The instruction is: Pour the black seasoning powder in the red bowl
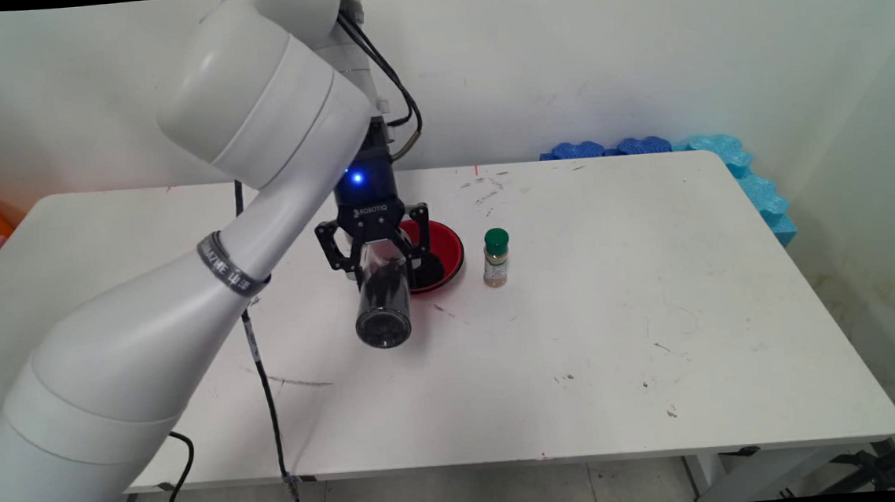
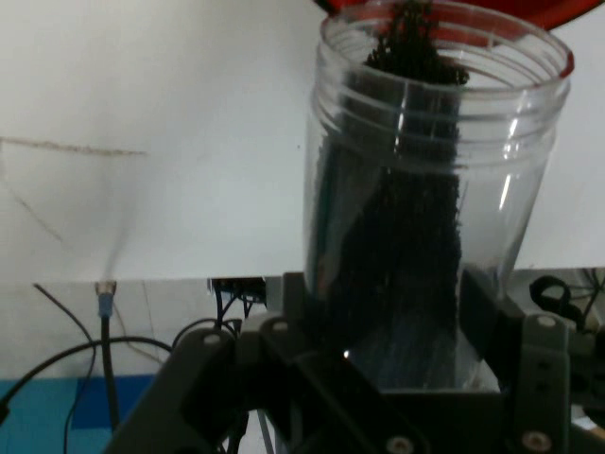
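My gripper (image 1: pixel 377 262) is shut on a clear plastic jar (image 1: pixel 382 303) that holds dark grains. The jar is tipped over, its bottom toward the camera and its open mouth (image 2: pixel 444 57) pointing at a red bowl (image 1: pixel 445 245) just behind it. A small heap of the dark grains (image 1: pixel 427 268) lies in the bowl. In the hand view the jar (image 2: pixel 416 208) rises between the fingers (image 2: pixel 284 312), with dark grains running along its lower side toward the mouth and the bowl's red rim (image 2: pixel 567 9) beyond it.
A small spice bottle with a green cap (image 1: pixel 496 257) stands upright just right of the bowl. Blue foam pieces (image 1: pixel 725 161) line the table's far right corner. A black cable (image 1: pixel 263 374) hangs down from the arm over the table's left part.
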`<state>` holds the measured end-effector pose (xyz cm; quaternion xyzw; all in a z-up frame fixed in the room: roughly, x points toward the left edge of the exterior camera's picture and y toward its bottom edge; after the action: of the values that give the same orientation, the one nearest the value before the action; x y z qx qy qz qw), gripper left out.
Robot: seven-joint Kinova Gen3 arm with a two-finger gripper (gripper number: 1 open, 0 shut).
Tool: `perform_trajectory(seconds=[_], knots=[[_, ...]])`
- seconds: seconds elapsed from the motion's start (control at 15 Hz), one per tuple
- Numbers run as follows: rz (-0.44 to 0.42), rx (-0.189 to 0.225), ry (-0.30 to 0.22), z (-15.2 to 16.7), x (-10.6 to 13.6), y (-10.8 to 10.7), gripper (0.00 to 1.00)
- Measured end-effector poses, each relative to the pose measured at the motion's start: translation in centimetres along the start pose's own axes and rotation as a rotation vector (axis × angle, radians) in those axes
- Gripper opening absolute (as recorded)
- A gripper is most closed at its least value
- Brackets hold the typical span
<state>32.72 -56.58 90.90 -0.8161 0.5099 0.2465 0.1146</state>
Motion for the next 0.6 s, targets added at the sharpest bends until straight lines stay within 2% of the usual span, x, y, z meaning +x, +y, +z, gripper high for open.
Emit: perform_trajectory(seconds=[0.6], knots=[[-0.041,0.01,-0.03,-0.26,0.03,0.83,0.0]])
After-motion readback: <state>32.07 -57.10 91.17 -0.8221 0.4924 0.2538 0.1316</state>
